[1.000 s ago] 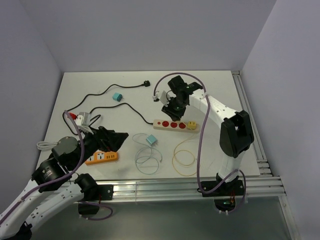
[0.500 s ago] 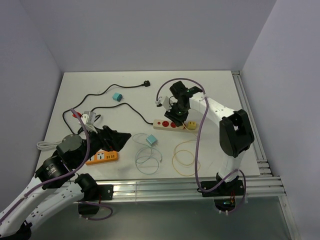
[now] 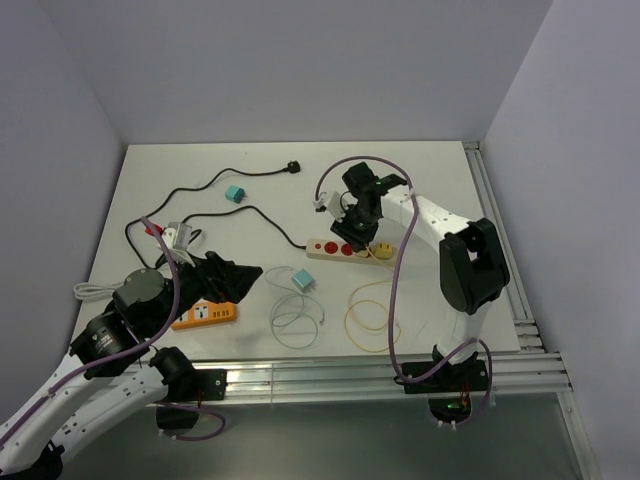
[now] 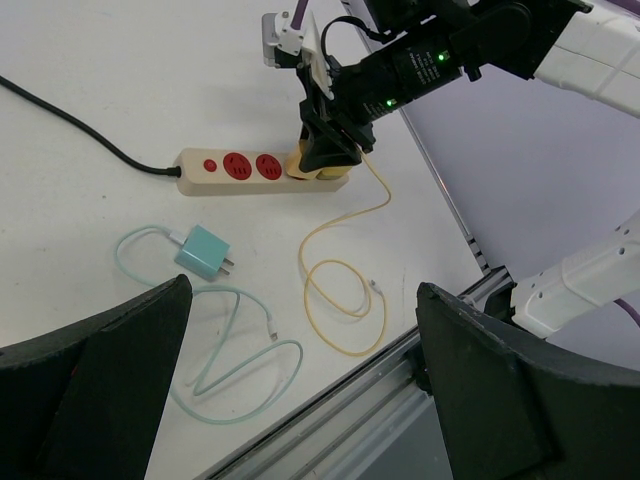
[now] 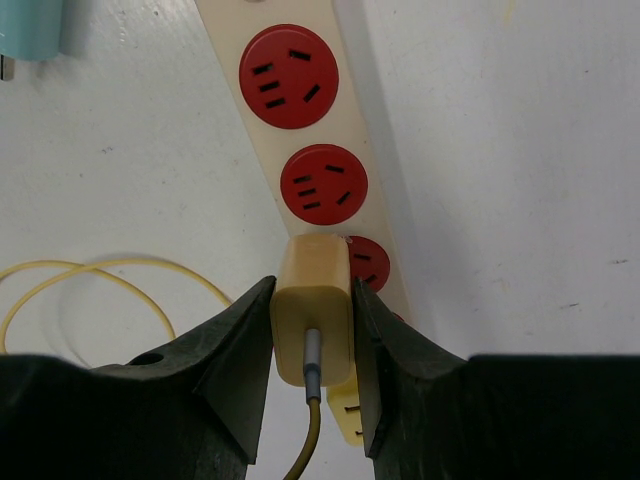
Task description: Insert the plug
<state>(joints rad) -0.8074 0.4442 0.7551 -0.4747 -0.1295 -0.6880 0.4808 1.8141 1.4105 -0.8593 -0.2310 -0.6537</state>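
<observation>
Status of plug insertion, as judged from the three views.

- Plug [image 5: 312, 290]: yellow block with a yellow cable [image 4: 345, 290] leaving its back. It is pinched on both flanks by the right gripper [image 5: 313, 330], whose fingers are closed partway and pressing against it.
- Power strip [image 5: 305, 135]: cream body with red sockets, lying flat on the table [image 3: 440, 180], right of centre and about midway between the far and near edges.
- Position: the plug stands over the third red socket counted from the strip's black-cord end. It covers most of that socket, and a sliver of red shows on one side. The two sockets before it are free.
- Pins: hidden under the plug body in every view. Cannot tell whether they have entered the slots or only rest on the socket face.
- Yellow piece [image 5: 345, 415] at the strip's end, just beside the plug: cannot tell what it is.
- Left gripper [image 4: 302, 300]: fingers spread wide, holding nothing, hanging over the near left part of the table well apart from the strip.
- Teal charger [image 4: 203, 250] lies loose near the strip, untouched.

Judgement: pick-up and carry are done, and the plug is at the socket and roughly lined up. Left to do: confirm seating or press it fully home, then let go and back the arm away. The slight sideways offset suggests the pins may need a small correction first.
</observation>
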